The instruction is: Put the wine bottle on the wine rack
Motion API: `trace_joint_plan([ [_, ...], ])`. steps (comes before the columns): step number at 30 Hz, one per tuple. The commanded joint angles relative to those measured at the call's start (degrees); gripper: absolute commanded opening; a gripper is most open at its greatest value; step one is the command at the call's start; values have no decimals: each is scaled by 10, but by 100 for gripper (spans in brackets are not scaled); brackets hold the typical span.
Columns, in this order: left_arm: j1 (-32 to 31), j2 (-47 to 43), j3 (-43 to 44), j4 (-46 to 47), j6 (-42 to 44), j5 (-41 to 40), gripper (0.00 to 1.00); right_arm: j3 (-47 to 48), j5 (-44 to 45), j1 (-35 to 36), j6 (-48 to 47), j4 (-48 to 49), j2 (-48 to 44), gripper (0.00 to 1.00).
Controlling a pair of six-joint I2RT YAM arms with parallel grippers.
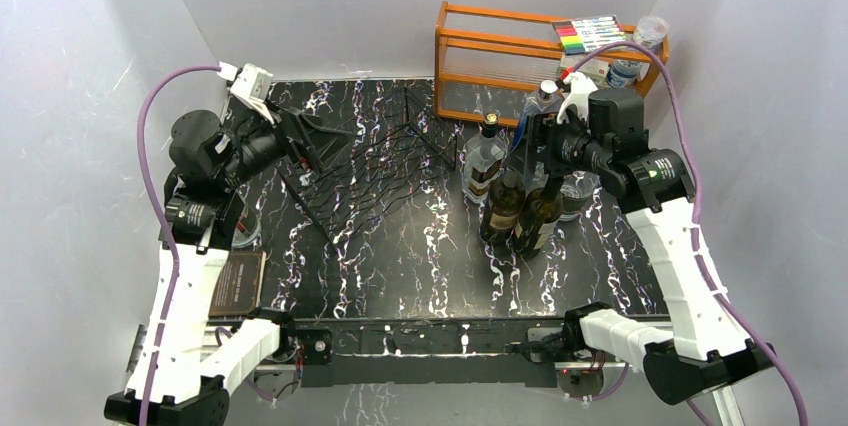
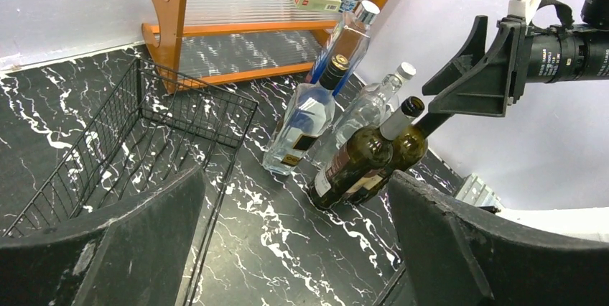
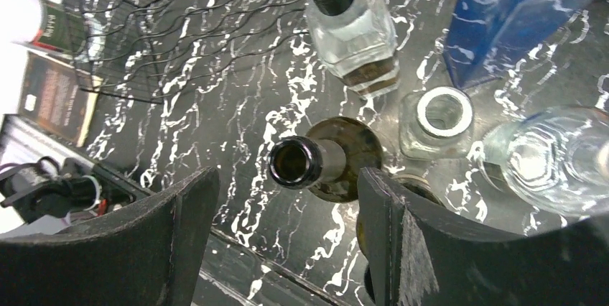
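Observation:
Two dark green wine bottles stand upright side by side right of centre. In the right wrist view one open-mouthed wine bottle sits just beyond the gap of my right gripper, which is open; the second dark bottle is mostly hidden behind the right finger. In the top view the right gripper hovers over the bottle necks. The black wire wine rack lies at centre-left and also shows in the left wrist view. My left gripper is open and empty over the rack's left end, and shows so in its own view.
A clear bottle with a black and gold cap, a clear open-necked bottle and a blue bottle stand close behind the wine bottles. The orange wooden shelf is at the back right. A dark book and a can lie at the left.

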Motion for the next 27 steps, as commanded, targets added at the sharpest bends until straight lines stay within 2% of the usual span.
trace_joint_plan([
  [1,-1,-2,-7,51,-8,21,98,18,78,13,-9,1,-10,80],
  [5,-1,4,-12,58,-11,30,98,31,85,41,-7,-2,15,76],
  [11,-1,-5,-18,53,-1,29,98,40,153,114,10,-14,43,76],
  [20,-1,-11,-28,41,9,17,98,45,329,183,34,-42,77,70],
  [25,-1,-13,-39,39,6,-5,98,37,349,218,24,-41,84,62],
  [27,-1,-15,-43,34,7,-22,98,30,360,230,19,-35,81,55],
])
